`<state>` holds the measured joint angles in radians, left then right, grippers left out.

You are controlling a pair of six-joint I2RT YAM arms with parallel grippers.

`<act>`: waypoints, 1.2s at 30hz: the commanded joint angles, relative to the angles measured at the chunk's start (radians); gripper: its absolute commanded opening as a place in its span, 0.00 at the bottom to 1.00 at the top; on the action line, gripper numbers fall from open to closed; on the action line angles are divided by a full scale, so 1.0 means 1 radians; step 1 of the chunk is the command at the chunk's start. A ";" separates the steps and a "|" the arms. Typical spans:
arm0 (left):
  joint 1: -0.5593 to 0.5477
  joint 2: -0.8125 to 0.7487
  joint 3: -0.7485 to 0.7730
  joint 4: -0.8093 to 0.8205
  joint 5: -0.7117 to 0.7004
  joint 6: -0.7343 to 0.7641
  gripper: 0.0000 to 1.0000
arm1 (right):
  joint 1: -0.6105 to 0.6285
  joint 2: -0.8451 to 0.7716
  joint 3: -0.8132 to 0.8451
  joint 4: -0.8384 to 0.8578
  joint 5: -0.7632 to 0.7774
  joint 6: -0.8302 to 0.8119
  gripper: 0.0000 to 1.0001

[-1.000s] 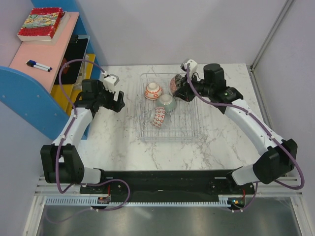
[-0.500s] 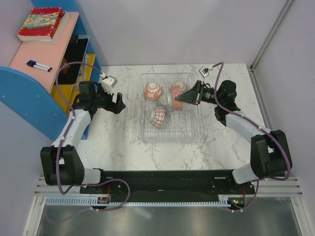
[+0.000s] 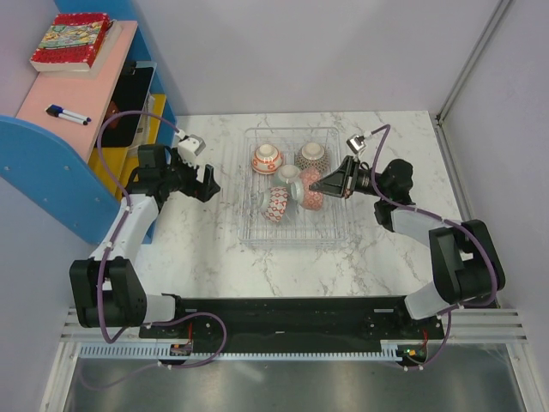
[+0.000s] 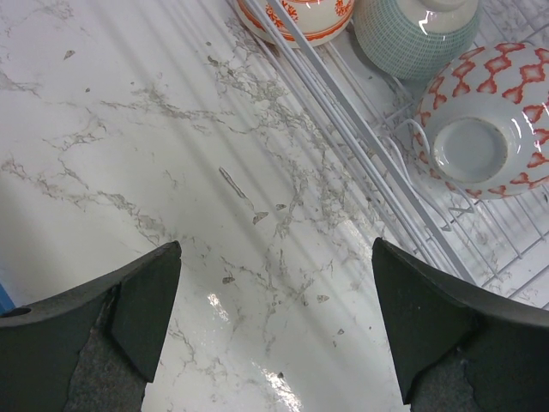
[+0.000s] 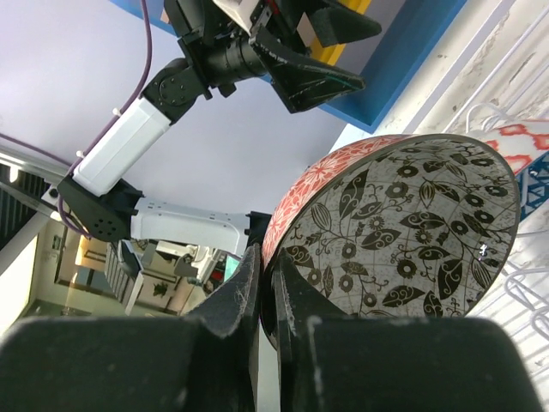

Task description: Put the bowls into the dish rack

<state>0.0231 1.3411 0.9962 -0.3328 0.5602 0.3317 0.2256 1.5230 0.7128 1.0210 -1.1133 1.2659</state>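
Top view: dish rack (image 3: 292, 233) mid-table (image 3: 197, 249) holds four bowls (image 3: 267, 158), right gripper (image 3: 317, 185) over it pinching a red floral bowl (image 3: 309, 200); left wrist view: left gripper (image 4: 274, 318) spread wide above marble beside the rack; right wrist view: fingers pressed on the floral bowl's rim.

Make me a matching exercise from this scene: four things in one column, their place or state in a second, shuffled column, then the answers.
Things:
1. left gripper
2. right gripper
3. green bowl
4. book

Place or state:
A. lying on the pink shelf
B. shut on the rim of the red floral bowl
C. open over the marble table
D. sitting in the dish rack

Pairs: 1-C, 2-B, 3-D, 4-A
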 commanded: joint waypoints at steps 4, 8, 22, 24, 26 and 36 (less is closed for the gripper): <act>0.001 -0.042 -0.007 0.040 0.032 0.000 0.98 | -0.017 0.057 -0.001 0.120 0.001 0.006 0.00; 0.003 -0.051 -0.007 0.038 0.035 0.000 0.98 | -0.019 0.104 0.002 0.149 0.015 0.029 0.00; 0.003 -0.062 -0.019 0.046 0.032 0.007 0.98 | -0.051 0.192 -0.018 0.188 0.040 0.036 0.00; 0.003 -0.063 -0.021 0.046 0.033 0.007 0.98 | -0.054 0.210 -0.013 0.188 0.038 0.039 0.00; 0.003 -0.060 -0.021 0.049 0.037 0.007 0.98 | -0.055 0.229 -0.013 0.189 0.040 0.039 0.00; 0.003 -0.059 -0.022 0.052 0.038 0.013 0.98 | -0.069 0.275 -0.018 0.157 0.044 0.017 0.00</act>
<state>0.0231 1.3045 0.9749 -0.3187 0.5636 0.3321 0.1650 1.7786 0.6960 1.1511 -1.0889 1.3174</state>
